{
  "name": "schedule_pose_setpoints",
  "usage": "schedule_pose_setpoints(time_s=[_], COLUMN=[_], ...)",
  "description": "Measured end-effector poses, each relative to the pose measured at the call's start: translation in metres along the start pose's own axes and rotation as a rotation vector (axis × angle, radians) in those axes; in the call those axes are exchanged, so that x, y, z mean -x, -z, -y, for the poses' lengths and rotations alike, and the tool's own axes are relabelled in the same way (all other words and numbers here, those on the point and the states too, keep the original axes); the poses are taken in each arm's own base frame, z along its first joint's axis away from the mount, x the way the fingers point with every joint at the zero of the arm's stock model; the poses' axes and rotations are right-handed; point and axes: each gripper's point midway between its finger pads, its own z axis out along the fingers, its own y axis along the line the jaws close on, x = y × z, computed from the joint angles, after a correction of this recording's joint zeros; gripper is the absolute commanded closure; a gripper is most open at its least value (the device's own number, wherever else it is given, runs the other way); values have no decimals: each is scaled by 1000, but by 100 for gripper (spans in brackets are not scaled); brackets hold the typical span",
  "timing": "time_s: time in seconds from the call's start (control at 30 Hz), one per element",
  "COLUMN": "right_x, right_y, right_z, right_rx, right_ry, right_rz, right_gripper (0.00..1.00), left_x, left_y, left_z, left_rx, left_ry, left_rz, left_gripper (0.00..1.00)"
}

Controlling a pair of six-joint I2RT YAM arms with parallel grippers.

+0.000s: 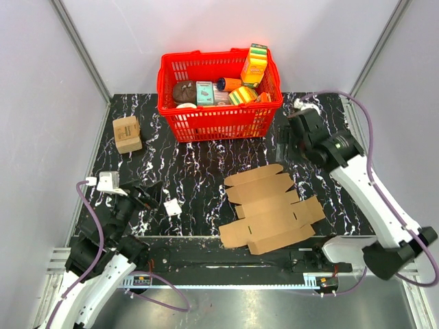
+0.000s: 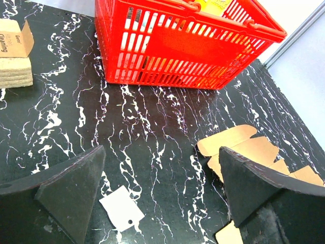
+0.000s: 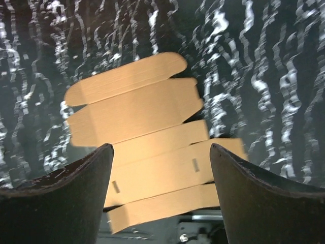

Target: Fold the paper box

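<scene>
Paper box [image 1: 271, 209] lies flat
Right gripper [image 3: 161, 147], wide open and empty, hovers off the box's far end, along its long axis; left gripper [image 2: 162, 150], equally open and empty, sits farther off.

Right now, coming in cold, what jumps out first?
The red basket, crammed with colourful packages, sits at the far edge. Nearer the arms, the paper box lies flat and unfolded on the black marbled table, right of centre. The left end effector and right end effector are open, empty.
</scene>
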Motion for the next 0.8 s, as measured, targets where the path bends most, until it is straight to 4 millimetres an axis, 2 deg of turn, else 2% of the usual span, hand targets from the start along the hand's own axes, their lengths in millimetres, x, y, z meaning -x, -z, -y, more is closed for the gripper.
schedule_pose_setpoints(time_s=[0.1,0.23,0.3,0.37,0.43,0.57,0.63,0.7,0.73,0.8], right_x=[-22,-62,-78,-90,-93,-82,-77,-74,-73,-72], right_y=[4,-10,-19,-25,-23,-9,-2,2,2,3], right_z=[-13,-29,-33,-35,-35,-36,-36,-37,-37,-38], right_rx=[103,187,191,193,202,250,272,287,291,296], right_ry=[-126,-242,-272,-301,-329,-378,-395,-405,-408,-409], right_rz=[-7,-90,-134,-163,-158,-95,-67,-53,-49,-45], right_gripper=[15,14,14,14,14,14,14,14,14,14], left_x=[0,-6,-16,-37,-61,-118,-131,-140,-137,-162], left_y=[0,-6,-16,-34,-50,-61,-64,-71,-74,-74], left_z=[3,24,40,60,75,76,81,93,101,118], left_rx=[-16,-120,-178,-241,-291,-273,-265,-279,-298,-319], left_ry=[0,6,27,70,135,232,269,299,317,326], left_rz=[-2,-41,-110,-230,-324,-489,-533,-557,-545,-617], left_gripper=[1,1,1,1,1,1,1,1,1,1])
